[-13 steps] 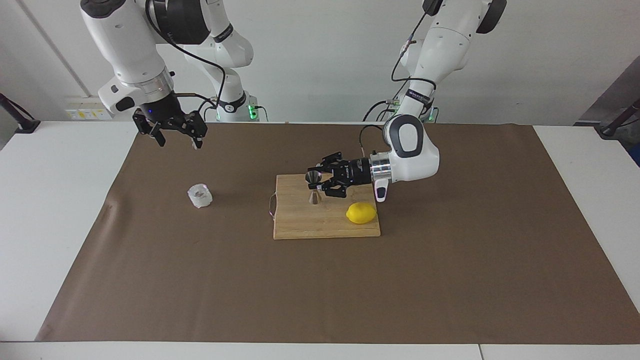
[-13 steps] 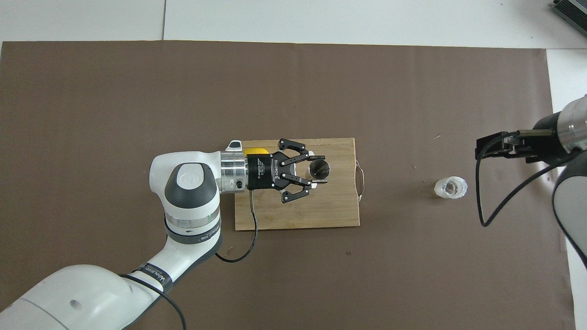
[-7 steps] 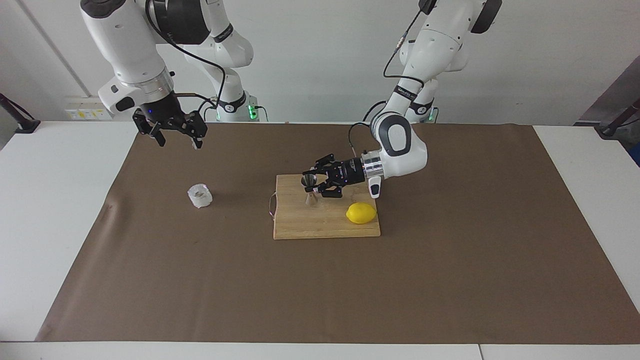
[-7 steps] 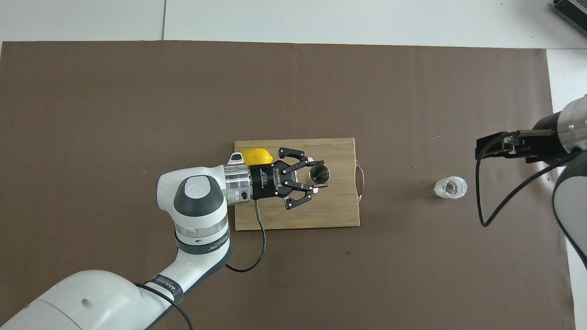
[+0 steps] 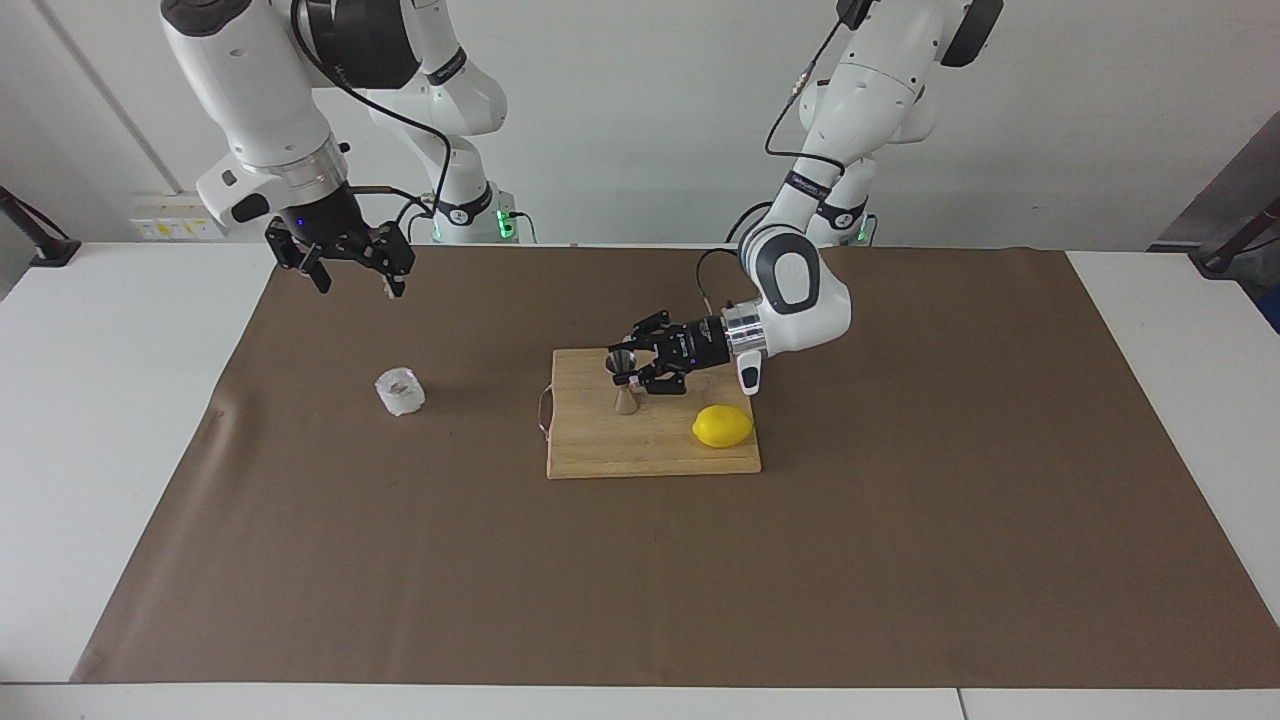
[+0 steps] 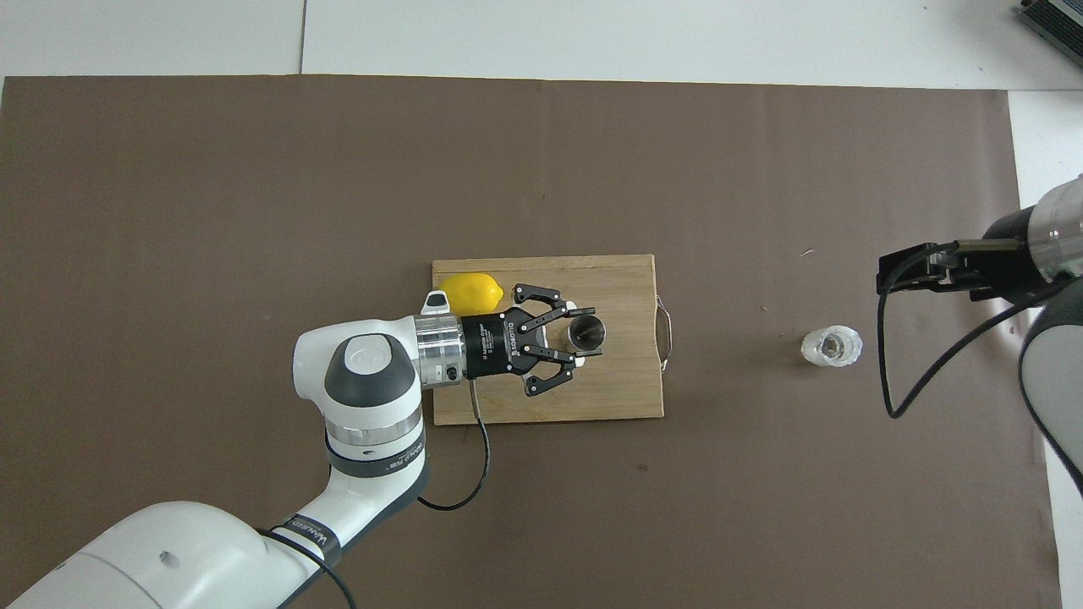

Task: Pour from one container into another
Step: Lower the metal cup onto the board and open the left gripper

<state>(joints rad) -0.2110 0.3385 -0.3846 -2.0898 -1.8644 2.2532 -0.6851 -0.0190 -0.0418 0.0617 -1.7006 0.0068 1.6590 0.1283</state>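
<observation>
The steel jigger (image 5: 624, 384) stands upright over the wooden cutting board (image 5: 600, 450); in the overhead view its mouth (image 6: 585, 332) faces up. My left gripper (image 5: 634, 376) reaches in sideways and is shut on the jigger; it also shows in the overhead view (image 6: 586, 331). The translucent whitish cup (image 5: 400, 391) sits on the brown mat toward the right arm's end, also in the overhead view (image 6: 832, 346). My right gripper (image 5: 355, 282) hangs open and empty in the air over the mat, beside the cup (image 6: 909, 269).
A yellow lemon (image 5: 722, 426) lies on the board's corner beside the left wrist, also in the overhead view (image 6: 474, 291). The board (image 6: 626, 389) has a wire handle at the end toward the cup. A brown mat (image 5: 900, 560) covers the table.
My left gripper has drawn back a little and sunk toward the board, carrying the jigger with it. The lemon is now uncovered from above. The right arm has not moved.
</observation>
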